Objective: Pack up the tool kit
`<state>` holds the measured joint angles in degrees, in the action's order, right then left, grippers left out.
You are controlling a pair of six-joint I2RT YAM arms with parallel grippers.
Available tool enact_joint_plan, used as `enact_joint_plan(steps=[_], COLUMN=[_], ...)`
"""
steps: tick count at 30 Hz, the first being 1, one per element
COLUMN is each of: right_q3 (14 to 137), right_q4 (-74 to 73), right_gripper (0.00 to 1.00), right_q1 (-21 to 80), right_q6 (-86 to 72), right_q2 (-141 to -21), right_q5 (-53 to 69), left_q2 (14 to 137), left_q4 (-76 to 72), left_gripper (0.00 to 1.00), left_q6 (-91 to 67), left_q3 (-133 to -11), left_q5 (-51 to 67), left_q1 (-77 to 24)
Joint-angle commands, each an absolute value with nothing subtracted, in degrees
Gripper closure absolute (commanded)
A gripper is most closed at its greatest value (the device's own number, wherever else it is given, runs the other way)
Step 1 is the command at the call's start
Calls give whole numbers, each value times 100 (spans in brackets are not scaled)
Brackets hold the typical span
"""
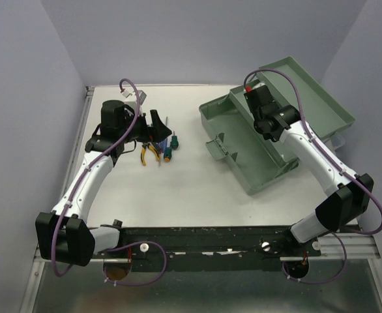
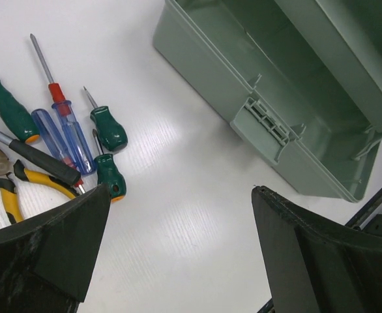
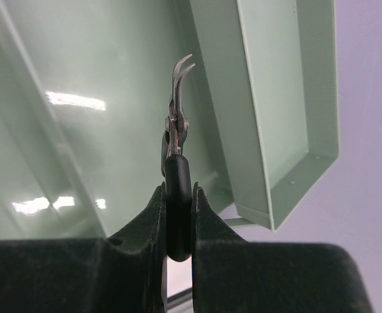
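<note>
Clamps right tool (image 3: 178, 195) onto slim black-handled curved-tip steel implement (image 3: 176, 124) above grey-green plastic toolbox (image 3: 269, 98); looks light, stiff, best gripped at handle. Spreads left tool (image 2: 181, 195) wide, empty.

I count 1 toolbox (image 2: 197, 68), 3 green-handled screwdrivers (image 2: 108, 129), 2 blue-handled screwdrivers (image 2: 73, 138), 1 pr yellow-black pliers (image 2: 41, 179), 1 black-gripped tool (image 2: 44, 163) w/ a steel shaft, and 1 curved-tip tool (image 3: 176, 130) w/ a black handle.

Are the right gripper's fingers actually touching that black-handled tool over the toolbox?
Touching. The right wrist view shows the right gripper with both fingers pressed flat against the black-handled tool, no gap either side.
</note>
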<state>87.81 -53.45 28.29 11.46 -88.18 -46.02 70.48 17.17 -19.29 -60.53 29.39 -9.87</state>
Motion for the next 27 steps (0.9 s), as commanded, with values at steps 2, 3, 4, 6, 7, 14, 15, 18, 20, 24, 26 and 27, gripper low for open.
enact_joint_plan(steps=[2, 3, 4, 6, 7, 14, 15, 18, 20, 24, 26, 27], right_q3=[8903, 8912, 8930, 8921, 8903, 8868, 8859, 8859, 8868, 8851, 8824, 8807], right_q4=[-5510, -5554, -5598, -5625, -5625, -5669, -5652, -5634, -5634, -5669, -5660, -5643], right_gripper=[99, 98, 98, 96, 95, 63, 59, 43, 39, 36, 36, 36], right_q1=[2593, 2549, 2523, 2487, 2470, 2347, 2338, 2338, 2338, 2329, 2338, 2338], right_q6=[1460, 1398, 1328, 1248, 1231, 1125, 1099, 1064, 1046, 967, 923, 905], right_q2=[-9052, -9096, -9131, -9184, -9211, -9220, -9194, -9150, -9106, -8974, -8869, -8807], right_q5=[-4887, -4852, -4765, -4563, -4527, -4220, -4184, -4140, -4087, -3991, -3859, -3797], left_q2=[7505, 7628, 7707, 7857, 7944, 9060, 9140, 9263, 9316, 9606, 9799, 9913], left_q4=[2310, 2407, 2460, 2566, 2653, 4094, 4183, 4227, 4262, 4377, 4386, 4377], left_gripper=[1, 1, 1, 1, 1, 1, 1, 1, 1, 1, 1, 6], left_q6=[-1837, -1820, -1819, -1811, -1784, -810, -748, -668, -607, -536, -545, -536], left_q3=[-6389, -6442, -6486, -6521, -6556, -7250, -7234, -7163, -7119, -7163, -7198, -7216], left_q5=[2435, 2339, 2268, 2075, 1979, 599, 476, 186, -25, -404, -282, -229], left_q1=[-958, -958, -949, -941, -940, -940, -940, -940, -940, -905, -862, -861])
